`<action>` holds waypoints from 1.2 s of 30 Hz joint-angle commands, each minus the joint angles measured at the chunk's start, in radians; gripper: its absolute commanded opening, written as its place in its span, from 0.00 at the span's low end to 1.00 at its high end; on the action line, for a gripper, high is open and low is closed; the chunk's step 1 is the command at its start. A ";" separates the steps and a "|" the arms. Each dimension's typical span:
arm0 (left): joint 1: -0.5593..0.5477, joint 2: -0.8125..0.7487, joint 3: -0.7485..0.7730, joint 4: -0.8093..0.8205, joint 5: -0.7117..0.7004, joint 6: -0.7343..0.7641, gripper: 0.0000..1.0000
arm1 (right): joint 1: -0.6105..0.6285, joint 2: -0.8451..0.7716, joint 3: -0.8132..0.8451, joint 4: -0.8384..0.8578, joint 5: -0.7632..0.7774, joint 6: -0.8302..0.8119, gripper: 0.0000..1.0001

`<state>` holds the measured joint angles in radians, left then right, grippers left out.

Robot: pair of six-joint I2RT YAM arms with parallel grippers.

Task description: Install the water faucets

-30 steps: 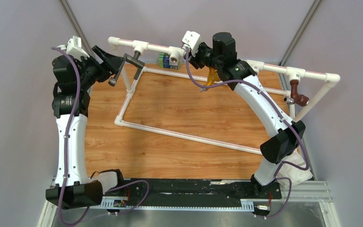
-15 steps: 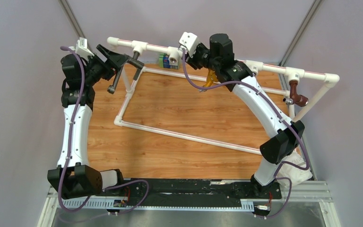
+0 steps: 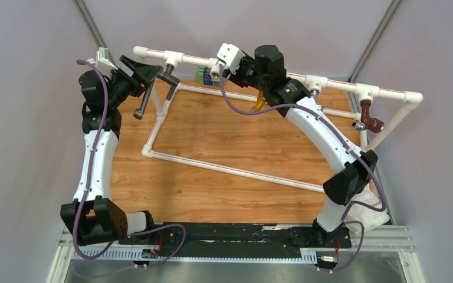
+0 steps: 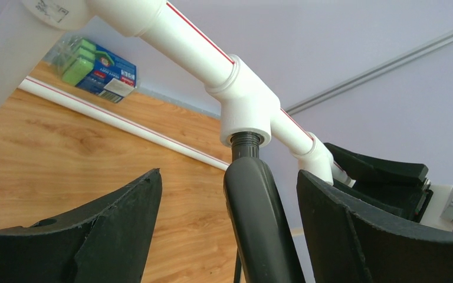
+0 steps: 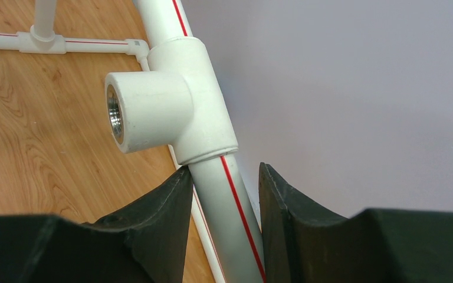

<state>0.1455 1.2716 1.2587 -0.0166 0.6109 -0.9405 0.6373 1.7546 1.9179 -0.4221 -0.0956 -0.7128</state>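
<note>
At the far left of the wooden surface (image 3: 224,141), the long dark faucet (image 4: 256,224) hangs tilted from a white tee fitting (image 4: 245,112) on the raised pipe rail (image 4: 183,41), with its threaded end in the socket. The left hand (image 4: 229,177) is spread, one finger on either side of the faucet and neither touching it. Further right, the right hand (image 5: 224,177) pinches the pipe rail just beside a second tee (image 5: 165,112).

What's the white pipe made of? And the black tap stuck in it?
The white pipe: probably plastic, smooth matte with moulded joints and a red stripe. The black tap looks like metal: dark satin sheen, cut threads at its top.
</note>
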 commanded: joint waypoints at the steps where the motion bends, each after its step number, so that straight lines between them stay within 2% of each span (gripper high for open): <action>1: -0.041 0.028 -0.048 0.044 0.072 -0.023 0.89 | 0.116 0.098 -0.049 -0.073 -0.128 0.125 0.00; 12: -0.052 0.005 -0.097 0.101 0.064 -0.081 0.85 | 0.116 0.079 -0.060 -0.058 -0.139 0.125 0.00; 14: -0.055 0.003 -0.097 0.110 0.070 -0.092 0.82 | 0.117 0.079 -0.063 -0.053 -0.136 0.124 0.00; 18: -0.063 -0.012 -0.070 0.096 0.072 -0.081 0.67 | 0.117 0.077 -0.069 -0.053 -0.138 0.122 0.00; 19: -0.066 -0.015 -0.053 0.077 0.064 -0.058 0.58 | 0.117 0.075 -0.074 -0.053 -0.138 0.122 0.00; 23: -0.087 -0.031 0.028 -0.065 0.020 0.073 0.44 | 0.117 0.068 -0.082 -0.044 -0.141 0.119 0.00; 27: -0.127 -0.040 0.068 -0.144 -0.003 0.202 0.19 | 0.116 0.068 -0.079 -0.044 -0.144 0.116 0.00; 30: -0.141 -0.049 0.090 -0.184 -0.028 0.302 0.18 | 0.117 0.065 -0.080 -0.044 -0.144 0.115 0.00; 31: -0.190 -0.051 0.097 -0.193 -0.042 0.321 0.18 | 0.116 0.063 -0.083 -0.041 -0.144 0.113 0.00; 36: -0.282 -0.038 0.157 -0.282 -0.100 0.497 0.18 | 0.116 0.051 -0.099 -0.034 -0.125 0.102 0.00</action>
<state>0.0032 1.2469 1.3689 -0.1619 0.4088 -0.6270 0.6476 1.7367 1.8847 -0.3988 -0.0624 -0.7338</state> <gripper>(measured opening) 0.385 0.440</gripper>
